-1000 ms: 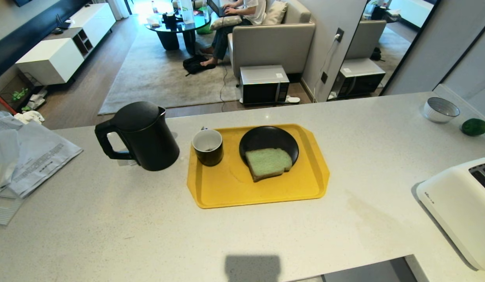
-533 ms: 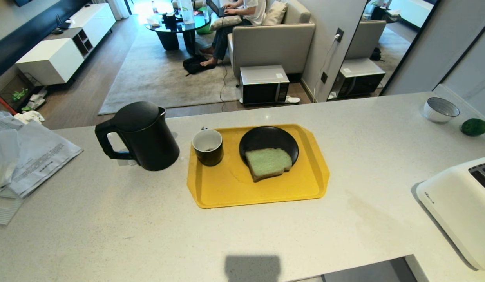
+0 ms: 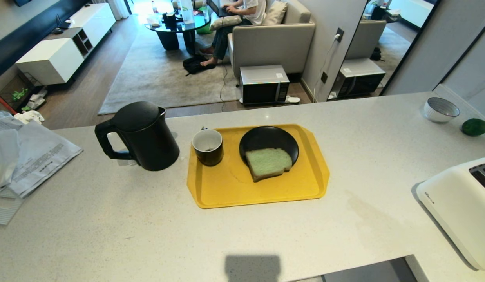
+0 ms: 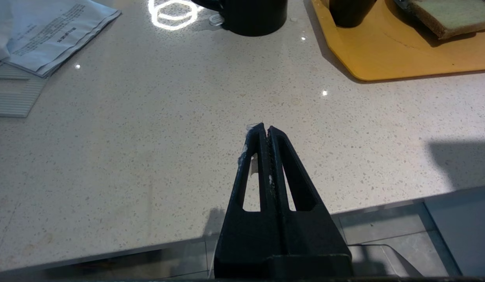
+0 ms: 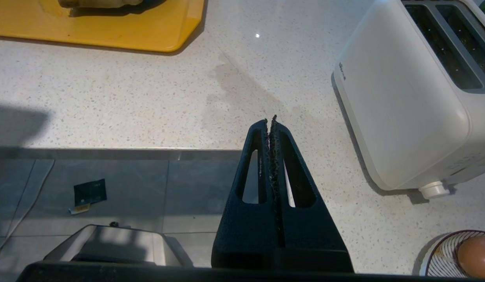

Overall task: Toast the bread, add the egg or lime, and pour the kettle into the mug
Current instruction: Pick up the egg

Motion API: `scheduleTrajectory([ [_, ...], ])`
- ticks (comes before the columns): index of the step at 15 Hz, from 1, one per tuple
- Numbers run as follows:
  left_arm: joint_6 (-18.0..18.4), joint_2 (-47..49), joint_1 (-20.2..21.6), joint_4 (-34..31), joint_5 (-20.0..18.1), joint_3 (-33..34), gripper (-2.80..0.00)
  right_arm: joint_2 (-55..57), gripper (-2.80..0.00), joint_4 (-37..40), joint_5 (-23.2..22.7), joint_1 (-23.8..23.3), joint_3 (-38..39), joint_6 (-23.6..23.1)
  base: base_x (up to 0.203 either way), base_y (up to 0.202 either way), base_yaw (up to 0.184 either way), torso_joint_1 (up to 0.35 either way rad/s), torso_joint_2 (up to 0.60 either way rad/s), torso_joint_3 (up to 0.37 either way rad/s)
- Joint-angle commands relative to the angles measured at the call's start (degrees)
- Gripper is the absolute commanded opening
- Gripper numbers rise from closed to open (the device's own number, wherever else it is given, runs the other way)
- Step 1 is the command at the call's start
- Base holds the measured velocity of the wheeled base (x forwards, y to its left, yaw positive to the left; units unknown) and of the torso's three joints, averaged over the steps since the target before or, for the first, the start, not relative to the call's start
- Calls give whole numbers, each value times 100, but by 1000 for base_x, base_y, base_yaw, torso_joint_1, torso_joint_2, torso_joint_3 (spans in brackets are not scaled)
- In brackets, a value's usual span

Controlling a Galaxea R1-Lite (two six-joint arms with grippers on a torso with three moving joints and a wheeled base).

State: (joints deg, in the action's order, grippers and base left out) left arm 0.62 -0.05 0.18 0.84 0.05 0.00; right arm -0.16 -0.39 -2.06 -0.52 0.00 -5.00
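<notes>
Nothing on the desk (image 3: 109, 219) has moved since the earlier head frames: kettle, mug, bread and lime all lie where they did, and neither arm shows in the head view. Both jaws are pressed fully together and hold nothing. From the left gripper (image 4: 265, 128), which hangs over the near edge of the desk, the black kettle (image 3: 142, 135) stands well ahead and a little to the left, with the mug (image 3: 207, 147) to its right on the far-left corner of the yellow tray (image 3: 227, 192). A pile of printed papers (image 4: 50, 33) lies far off to the left of those jaws. On the same tray the pale green bread (image 3: 268, 162) rests on a black plate (image 3: 266, 137), hanging over its near rim. From the right gripper (image 5: 270, 119), also low over the desk's near edge, the tray's corner lies ahead to the left, and the white toaster (image 5: 403, 98) sits close on the right with its slots open upward. A brown egg (image 5: 475, 256) sits in a striped bowl (image 5: 438, 260) back and to the right of those jaws. The lime (image 3: 474, 127) lies far to the right on the desk, just beside a grey bowl (image 3: 440, 109).
</notes>
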Motion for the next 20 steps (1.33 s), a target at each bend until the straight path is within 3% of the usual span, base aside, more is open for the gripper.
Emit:
scheduleTrajectory([
  [1,-1,5,-1,4,4,0,-280,16,-280,4,-5,0,0,34,0,0,0,0,0,0],
  [20,-1,5,-1,4,4,0,-280,16,-280,-5,-5,0,0,25,0,0,0,0,0,0],
])
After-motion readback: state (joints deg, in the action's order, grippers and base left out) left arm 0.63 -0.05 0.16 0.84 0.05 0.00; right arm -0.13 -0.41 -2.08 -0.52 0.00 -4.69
